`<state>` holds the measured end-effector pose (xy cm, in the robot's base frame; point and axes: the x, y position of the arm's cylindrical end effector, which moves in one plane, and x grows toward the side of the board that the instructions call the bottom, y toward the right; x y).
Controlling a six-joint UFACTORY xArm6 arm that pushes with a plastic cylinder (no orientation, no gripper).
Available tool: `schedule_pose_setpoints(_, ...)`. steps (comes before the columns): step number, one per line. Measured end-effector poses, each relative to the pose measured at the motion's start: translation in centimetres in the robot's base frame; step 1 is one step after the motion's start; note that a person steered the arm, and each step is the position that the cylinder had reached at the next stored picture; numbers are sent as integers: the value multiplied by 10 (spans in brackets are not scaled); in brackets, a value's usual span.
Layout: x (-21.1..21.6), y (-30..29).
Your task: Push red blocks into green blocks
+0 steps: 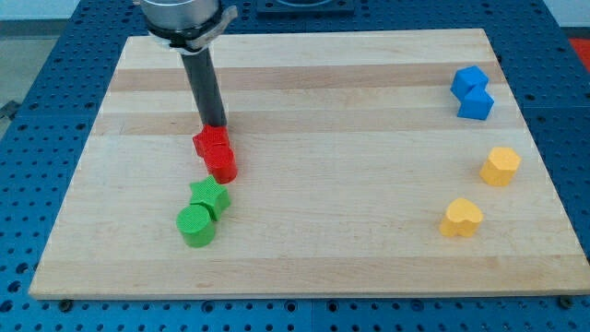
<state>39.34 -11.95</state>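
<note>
Red blocks [215, 152]: two pieces, pressed together as one cluster in the left half of the wooden board [350, 92], a little above the board's middle height. The upper piece looks angular, the lower one rounder; exact shapes I cannot make out. Plain glossy red, no label, brand or writing readable on them or anywhere else I can see.

Green blocks: two pieces touching each other, just below the red cluster with a narrow gap between. Green star-like block [210, 195] above, green cylinder [196, 225] below and slightly toward the view's left.

My tip [215, 125]: rests at the top edge of the upper red piece, on the side away from the greens; contact looks likely. The rod carries no jaws, so there is nothing clenched or released to record.

Other stock, all well apart at the view's right: two blue blocks [472, 92] touching near the top corner, yellow block [501, 166] lower, second yellow block [461, 218] lower again and leftward.

Edges: green cylinder sits nearest the board's bottom edge, with bare wood around it. Wide bare wood lies between the left group and the right group.
</note>
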Motion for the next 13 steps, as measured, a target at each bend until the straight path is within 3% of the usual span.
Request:
schedule_pose_setpoints(3,23,58)
schedule_pose_setpoints(5,2,-13)
schedule_pose_setpoints(7,2,-99)
schedule_pose_setpoints(8,18,-108)
schedule_pose_setpoints(13,-3,1)
